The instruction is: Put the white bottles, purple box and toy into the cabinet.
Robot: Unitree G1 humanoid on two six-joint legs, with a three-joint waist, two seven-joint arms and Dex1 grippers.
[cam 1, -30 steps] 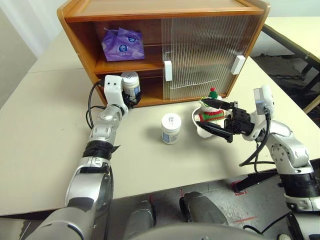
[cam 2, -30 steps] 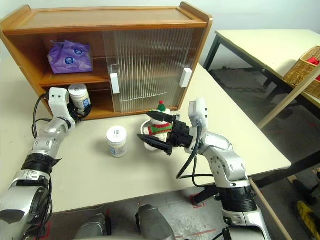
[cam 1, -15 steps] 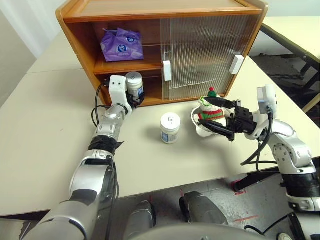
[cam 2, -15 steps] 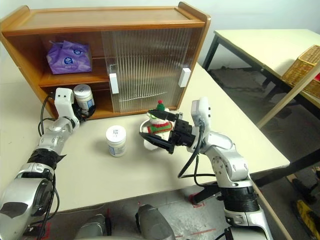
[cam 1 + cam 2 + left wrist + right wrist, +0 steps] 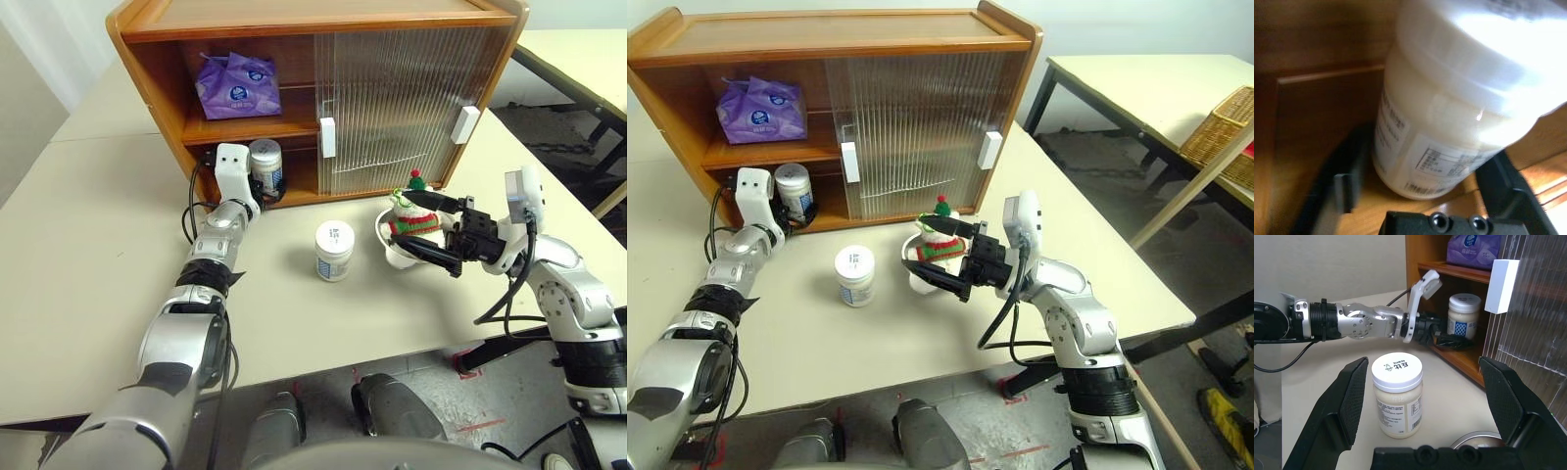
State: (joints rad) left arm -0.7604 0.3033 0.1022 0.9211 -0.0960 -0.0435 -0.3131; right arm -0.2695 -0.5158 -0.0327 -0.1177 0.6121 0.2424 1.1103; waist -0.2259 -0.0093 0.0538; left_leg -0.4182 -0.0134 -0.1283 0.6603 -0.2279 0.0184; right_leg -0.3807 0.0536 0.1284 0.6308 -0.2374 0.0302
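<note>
The left eye view shows a big brown cabinet [image 5: 294, 59] standing at the back of a pale table [image 5: 88, 255], at about 12 o'clock. Its left side is open and its two see-through doors [image 5: 392, 98] cover the right side. The purple box [image 5: 238, 85] lies on the top shelf in the open part. One white bottle [image 5: 265, 164] stands on the bottom shelf, right under that box. The left gripper [image 5: 263, 192] reaches into the bottom shelf at about 11 o'clock, and its black fingers [image 5: 1452, 340] sit low beside the bottle. In the left wrist view the bottle stands upright on the wood with a finger on each side and a gap next to it, so the gripper is open and not squeezing. The second white bottle [image 5: 334, 250] stands alone on the table in the middle, well apart from the cabinet. Just beside it, toward 3 o'clock, is a shallow bowl [image 5: 400, 250], and the toy [image 5: 411, 213] with its striped scarf and red and green hat sits in it. The right gripper [image 5: 427, 227] is spread wide open, with one finger above the toy and one in front of the bowl, and it is not holding anything. In the right wrist view the table bottle stands between its two wide fingers, farther off.
</note>
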